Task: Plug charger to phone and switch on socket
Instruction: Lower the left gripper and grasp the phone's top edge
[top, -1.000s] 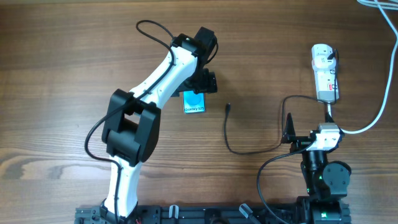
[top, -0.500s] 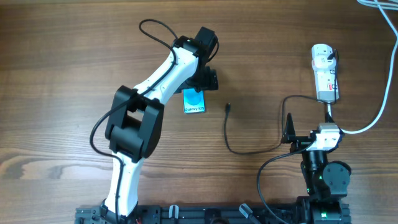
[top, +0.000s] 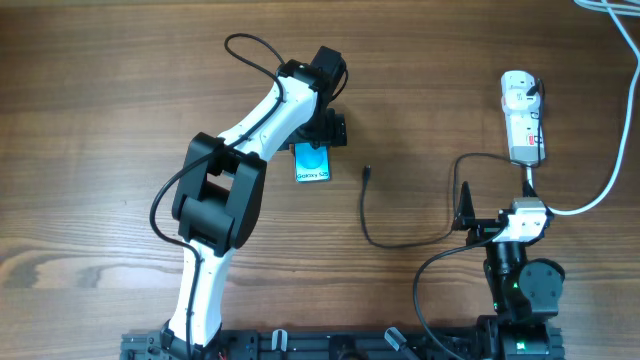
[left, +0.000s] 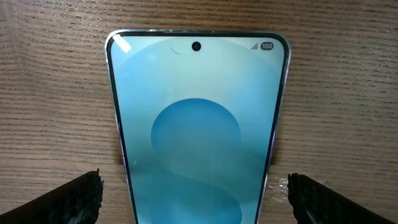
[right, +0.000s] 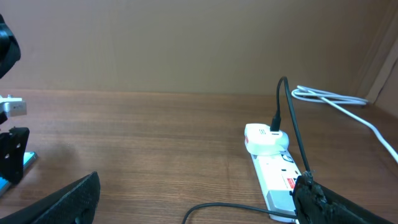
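Note:
The phone (top: 313, 165) lies flat on the table with its cyan-blue screen up; it fills the left wrist view (left: 197, 124). My left gripper (top: 318, 138) hovers over the phone's far end, open, with a finger on each side of the phone and not touching it (left: 194, 199). The charger cable (top: 375, 230) is a thin black line curving from the socket to its small connector (top: 367, 172), which lies free to the right of the phone. The white socket (top: 522, 130) lies at the far right and also shows in the right wrist view (right: 277, 174). My right gripper (top: 466, 215) is open and empty near the table's front (right: 199, 205).
A thick white lead (top: 610, 180) runs from the socket's near end round to the far right edge. A white charger plug (right: 266, 138) sits in the socket's far end. The left arm (top: 240, 150) stretches across the left half of the table.
The left arm has shifted slightly; its gripper has edged a little further over the phone. The right arm, cable and socket have not moved.

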